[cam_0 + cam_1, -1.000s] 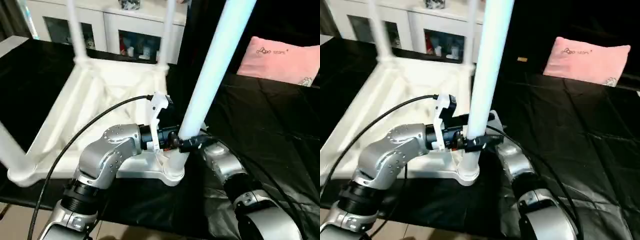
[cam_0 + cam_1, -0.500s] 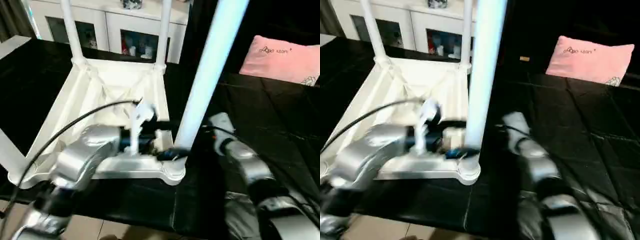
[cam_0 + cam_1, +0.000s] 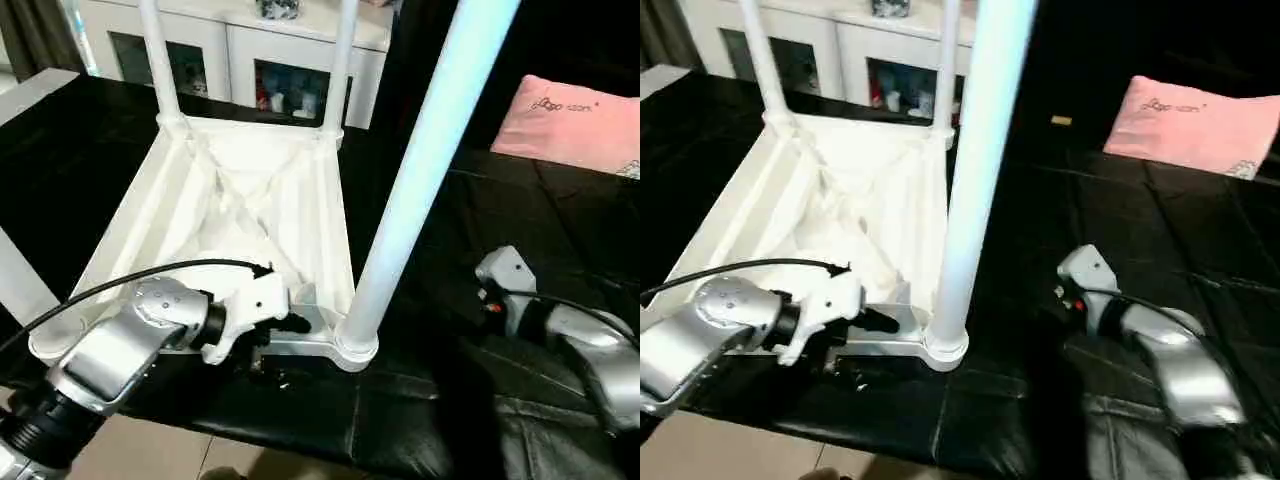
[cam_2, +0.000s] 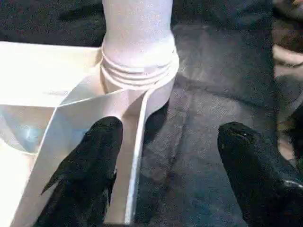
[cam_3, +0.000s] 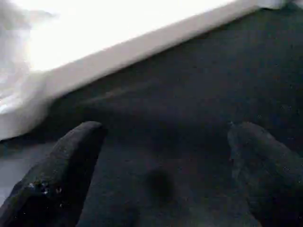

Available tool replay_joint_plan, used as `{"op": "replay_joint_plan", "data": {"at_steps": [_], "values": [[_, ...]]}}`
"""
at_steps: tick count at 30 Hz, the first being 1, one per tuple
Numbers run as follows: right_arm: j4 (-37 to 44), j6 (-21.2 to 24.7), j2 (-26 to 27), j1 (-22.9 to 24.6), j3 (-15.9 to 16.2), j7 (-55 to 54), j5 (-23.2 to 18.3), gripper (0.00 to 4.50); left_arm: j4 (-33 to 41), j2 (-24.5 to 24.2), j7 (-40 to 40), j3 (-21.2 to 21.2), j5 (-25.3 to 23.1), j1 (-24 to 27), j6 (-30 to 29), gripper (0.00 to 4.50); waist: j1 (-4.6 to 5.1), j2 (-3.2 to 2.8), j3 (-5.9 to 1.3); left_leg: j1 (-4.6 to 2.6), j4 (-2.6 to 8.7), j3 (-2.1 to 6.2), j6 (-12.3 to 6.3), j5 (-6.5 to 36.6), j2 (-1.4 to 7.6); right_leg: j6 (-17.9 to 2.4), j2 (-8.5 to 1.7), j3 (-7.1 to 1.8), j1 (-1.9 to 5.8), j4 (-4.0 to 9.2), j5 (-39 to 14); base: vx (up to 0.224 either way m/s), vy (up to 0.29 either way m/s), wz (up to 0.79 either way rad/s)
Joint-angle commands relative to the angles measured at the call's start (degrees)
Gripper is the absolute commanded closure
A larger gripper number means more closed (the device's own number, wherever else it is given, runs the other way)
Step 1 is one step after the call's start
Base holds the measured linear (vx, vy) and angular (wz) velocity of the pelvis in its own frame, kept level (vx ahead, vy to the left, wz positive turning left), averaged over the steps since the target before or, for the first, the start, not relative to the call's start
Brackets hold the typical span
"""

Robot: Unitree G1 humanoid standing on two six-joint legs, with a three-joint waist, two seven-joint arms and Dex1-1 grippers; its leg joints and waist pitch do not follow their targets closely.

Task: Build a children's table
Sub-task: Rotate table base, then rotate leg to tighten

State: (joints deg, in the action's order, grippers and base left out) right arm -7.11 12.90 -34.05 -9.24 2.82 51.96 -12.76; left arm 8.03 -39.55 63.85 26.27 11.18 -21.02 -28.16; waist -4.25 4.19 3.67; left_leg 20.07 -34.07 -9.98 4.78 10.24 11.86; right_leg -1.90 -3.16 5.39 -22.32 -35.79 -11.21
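1. Left gripper [image 4: 163,142] is sitting low at the near edge of the upside-down tabletop [image 3: 250,200], fingers [image 4: 90,161] spread apart and holding nothing. One finger is over the tabletop's rim, the other over the black cloth [image 3: 520,230]. A second ago it was up against the near leg; now it is pulled back and down from it.
2. Near leg [image 3: 420,170] is standing upright in the corner socket [image 4: 137,71], just ahead of the left fingers, free of both grippers. It is in the same socket as before.
3. Tabletop is lying ribbed side up on the black cloth, with two far legs [image 3: 160,60] standing in its back corners, unchanged.
4. Right gripper [image 5: 165,156] is hanging over the black cloth, well apart from the near leg, fingers [image 5: 61,165] spread wide and empty. The tabletop's edge is lying beyond its fingertips. Earlier it was at the leg's base; the right arm [image 3: 560,330] is now swung out to the side.
5. Pink pillow [image 3: 570,125] is lying far behind the right arm.
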Motion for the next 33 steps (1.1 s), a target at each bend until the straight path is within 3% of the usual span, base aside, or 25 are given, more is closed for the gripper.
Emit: {"op": "replay_joint_plan", "data": {"at_steps": [1, 4, 8, 13, 19, 21, 26, 27, 33], "values": [[3.95, 2.29, -2.37, 1.05, -0.47, 4.01, -2.67, 0.0, -2.11, 0.71, -1.72, 0.54, -2.69, -1.49, 2.05, 1.23, -0.17, -0.75, -3.06, -0.25, 3.88, 0.57, -1.13, 15.54, 1.53, -3.3, -4.65, -3.57, 2.3, 6.46, -26.35, 0.0, 0.0, 0.0], [8.59, 5.93, -5.12, 3.03, -0.73, 8.15, -6.23, 0.0, -5.36, 2.69, -4.13, -0.32, -3.83, -2.53, 4.14, 1.45, -0.45, -0.66, -3.2, -0.36, 3.74, 0.59, -1.55, 15.61, 1.47, -2.58, -4.5, -3.34, 2.27, 6.77, -26.78, 0.0, 0.0, 0.0], [14.64, 10.78, -8.77, 5.63, 0.06, 13.34, -10.56, 0.0, -7.35, 3.61, -3.86, -0.82, -3.52, -3.54, 4.71, 1.89, -1.03, -0.66, -3.34, -0.38, 3.93, 0.81, -2.04, 14.73, 1.77, -3.52, -4.67, -3.19, 2.48, 6.54, -23.84, 0.0, 0.0, 0.0], [15.85, 12.0, -9.09, 6.34, 0.6, 13.89, -10.7, 0.0, -9.85, 4.36, -2.34, -0.91, -3.49, -4.51, 5.47, 2.16, -1.03, -0.72, -3.5, -0.33, 3.94, 0.82, -1.94, 13.19, 1.96, -5.64, -4.94, -3.3, 2.54, 6.06, -19.87, 0.0, 0.0, 0.0], [17.55, 13.8, -9.54, 6.72, 0.98, 13.7, -11.42, 0.0, -11.35, 4.45, 0.74, 0.26, -3.24, -5.46, 6.45, 2.64, -1.17, -0.67, -3.38, -0.4, 3.95, 0.86, -1.62, 13.89, 1.89, -4.9, -5.17, -3.27, 2.61, 6.41, -22.6, 0.0, 0.0, 0.0], [18.0, 14.5, -9.76, 6.87, 0.93, 13.77, -11.56, 0.0, -11.42, 4.15, 2.28, 1.13, -3.59, -5.81, 6.34, 2.75, -1.09, -1.03, -3.42, -0.49, 4.0, 0.88, -1.41, 14.25, 1.93, -5.0, -5.06, -3.27, 2.59, 6.45, -22.03, 0.0, 0.0, 0.0], [18.7, 15.18, -9.81, 7.24, 0.87, 13.83, -11.59, 0.0, -13.12, 4.81, 2.58, 1.48, -4.71, -6.41, 7.23, 3.11, -1.17, -0.87, -3.55, -0.33, 3.88, 0.83, -1.53, 13.35, 1.87, -5.48, -5.13, -3.33, 2.77, 6.17, -20.48, 0.0, 0.0, 0.0], [18.92, 15.37, -9.85, 7.4, 0.95, 13.78, -11.58, 0.0, -13.75, 4.86, 2.97, 1.7, -5.17, -6.74, 7.42, 3.2, -1.17, -1.15, -3.56, -0.41, 3.86, 0.79, -1.52, 13.33, 1.86, -5.58, -5.08, -3.32, 2.72, 6.25, -20.2, 0.0, 0.0, 0.0], [19.6, 16.05, -10.1, 7.68, 1.16, 13.39, -11.9, 0.0, -14.46, 4.44, 4.91, 2.61, -6.04, -7.48, 7.54, 3.7, -1.12, -1.18, -3.51, -0.44, 3.92, 0.88, -1.32, 14.15, 1.88, -5.66, -5.16, -3.28, 2.79, 6.36, -21.31, 0.0, 0.0, 0.0]]}}
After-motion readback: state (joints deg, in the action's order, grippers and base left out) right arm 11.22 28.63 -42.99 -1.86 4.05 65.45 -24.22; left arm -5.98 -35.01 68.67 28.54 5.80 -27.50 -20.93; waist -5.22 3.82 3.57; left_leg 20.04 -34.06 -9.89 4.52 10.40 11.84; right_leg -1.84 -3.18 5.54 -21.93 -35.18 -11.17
